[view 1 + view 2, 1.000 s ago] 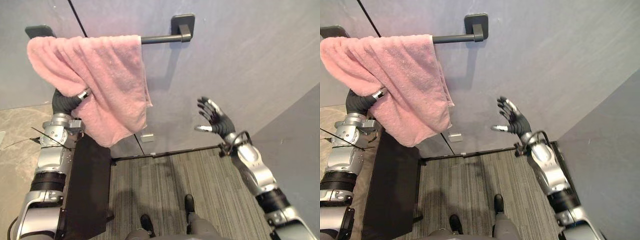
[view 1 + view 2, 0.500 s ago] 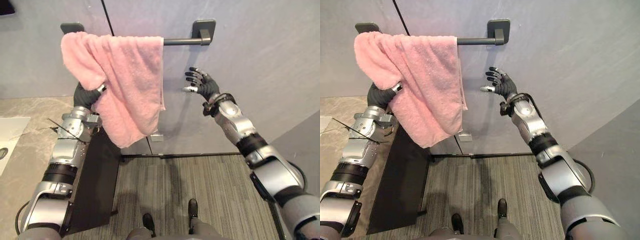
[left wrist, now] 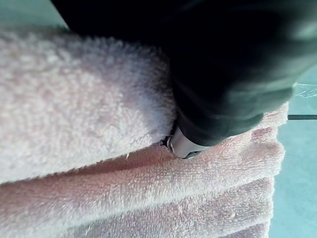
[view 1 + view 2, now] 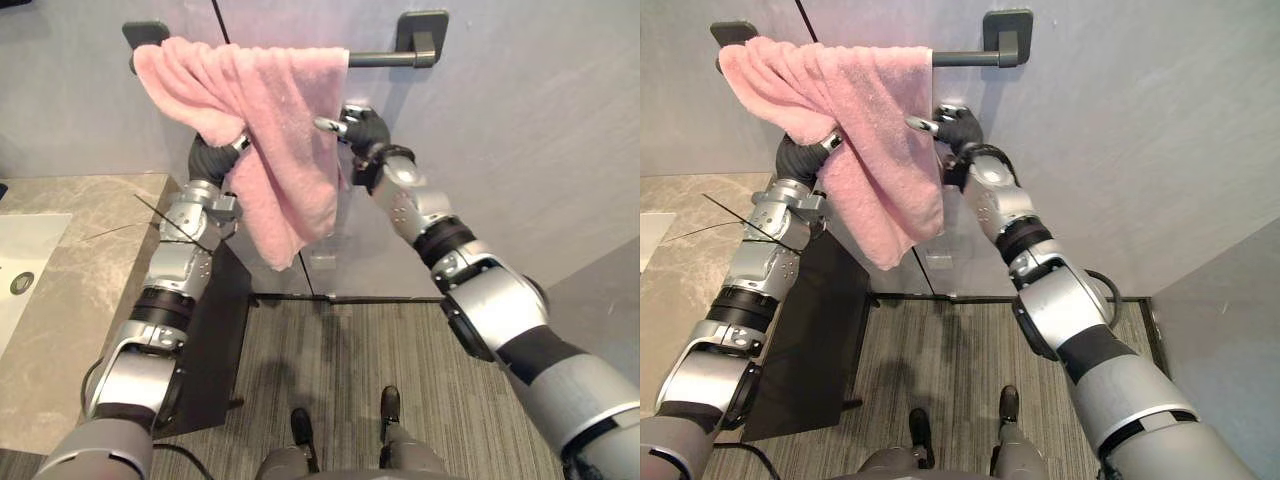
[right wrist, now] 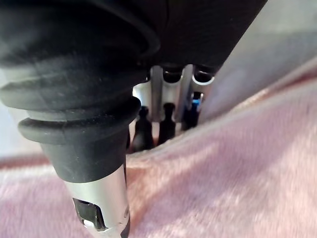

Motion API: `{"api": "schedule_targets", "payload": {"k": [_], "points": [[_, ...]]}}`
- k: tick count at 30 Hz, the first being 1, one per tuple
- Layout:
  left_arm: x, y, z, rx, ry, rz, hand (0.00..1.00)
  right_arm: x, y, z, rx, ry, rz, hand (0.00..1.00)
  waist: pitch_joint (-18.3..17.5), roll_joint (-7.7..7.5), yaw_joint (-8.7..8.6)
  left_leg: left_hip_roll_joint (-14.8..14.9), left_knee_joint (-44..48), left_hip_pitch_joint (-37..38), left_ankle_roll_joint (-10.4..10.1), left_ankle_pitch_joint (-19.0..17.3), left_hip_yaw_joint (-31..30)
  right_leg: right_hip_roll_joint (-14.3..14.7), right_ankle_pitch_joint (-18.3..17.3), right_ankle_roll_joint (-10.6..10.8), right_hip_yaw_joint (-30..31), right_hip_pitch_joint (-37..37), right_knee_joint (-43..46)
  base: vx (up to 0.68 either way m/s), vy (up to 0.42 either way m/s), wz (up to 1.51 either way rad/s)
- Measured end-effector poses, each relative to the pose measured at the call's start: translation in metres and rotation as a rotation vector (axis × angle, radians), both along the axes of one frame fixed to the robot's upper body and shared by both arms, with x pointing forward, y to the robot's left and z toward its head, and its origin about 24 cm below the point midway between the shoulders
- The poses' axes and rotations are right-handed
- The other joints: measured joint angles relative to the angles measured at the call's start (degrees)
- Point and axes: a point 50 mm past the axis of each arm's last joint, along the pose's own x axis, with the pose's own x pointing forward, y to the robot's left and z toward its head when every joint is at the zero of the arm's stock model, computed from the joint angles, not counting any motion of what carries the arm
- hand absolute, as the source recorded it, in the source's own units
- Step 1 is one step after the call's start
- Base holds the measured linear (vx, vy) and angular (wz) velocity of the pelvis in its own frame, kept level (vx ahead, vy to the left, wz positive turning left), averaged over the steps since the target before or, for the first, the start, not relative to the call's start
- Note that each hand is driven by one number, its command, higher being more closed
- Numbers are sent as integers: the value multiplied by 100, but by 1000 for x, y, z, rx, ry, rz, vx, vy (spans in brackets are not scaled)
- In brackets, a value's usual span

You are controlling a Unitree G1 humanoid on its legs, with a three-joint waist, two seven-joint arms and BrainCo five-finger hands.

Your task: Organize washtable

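Noted towel (image 4: 275,110) draped over bar (image 4: 385,58), long axis hanging toward 6 o'clock. Found right robot hand (image 4: 354,128) at its 3 o'clock edge, spread, touching cloth, nearer the free edge. Left robot hand (image 4: 222,152) buried in folds at 9 o'clock: it is closed.

Bathroom: wall-mounted towel rail (image 4: 385,59), pink towel (image 4: 285,110), marble countertop (image 4: 70,300), sink (image 4: 20,265).

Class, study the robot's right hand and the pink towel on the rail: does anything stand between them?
Nothing visible does. The right hand is at the pink towel's edge, just below the rail, its fingertips meeting the cloth in the right wrist view. The left hand is tucked under the towel's other side.
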Motion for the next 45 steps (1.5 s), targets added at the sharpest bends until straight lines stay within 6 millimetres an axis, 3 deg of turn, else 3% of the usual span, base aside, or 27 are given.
{"api": "schedule_targets", "payload": {"k": [4,8,9,15,21,23,26,30,34,45], "points": [[2,0,0,-3,7,7,100,-10,30,14,-24,-56,69,0,25,-4,-2,32,1,-27,-12,10,-46,28,-16,-22,-36,-5,0,24,21,4],[3,-1,3,-4,0,8,100,-12,35,15,-40,-75,80,0,60,-17,-5,38,1,-33,-10,12,-93,30,-16,-23,-100,12,1,31,29,6],[4,0,4,-3,0,10,100,-13,36,15,-49,-82,82,100,69,-30,-10,38,1,-31,-10,12,-100,30,-16,-23,-106,17,1,28,36,2],[5,0,4,7,1,16,100,-15,38,20,-122,-142,102,100,81,-47,-17,42,2,-5,-9,11,-93,37,-16,-23,-90,34,0,26,28,-1],[4,2,5,15,-3,27,100,-7,9,33,-172,-204,34,100,131,-98,-37,38,2,76,-9,9,-25,39,-16,-23,8,80,-1,15,17,-5],[1,12,-3,-3,12,54,100,-8,3,40,-185,-242,39,100,133,-100,-152,39,1,100,-9,9,9,42,-16,-23,19,85,-1,15,16,-6],[-1,17,-9,-3,28,66,100,-6,-14,45,-209,-281,17,100,133,-100,-171,39,1,120,-10,9,17,43,-16,-24,28,103,-1,4,5,-2],[-7,31,-8,43,24,98,100,-2,-51,35,-237,-285,-41,100,133,-101,-178,36,1,151,-9,10,31,42,-15,-24,38,129,-2,0,0,0],[-14,48,-5,31,4,141,100,1,-74,25,-256,-261,-90,100,132,-101,-191,38,-1,197,-9,10,57,48,-13,-27,66,155,-3,10,12,-3],[-18,51,-12,34,18,131,100,-1,-79,9,-259,-236,-81,100,131,-103,-184,36,-8,262,-9,9,130,60,-13,-26,157,172,-3,17,18,-4]]}}
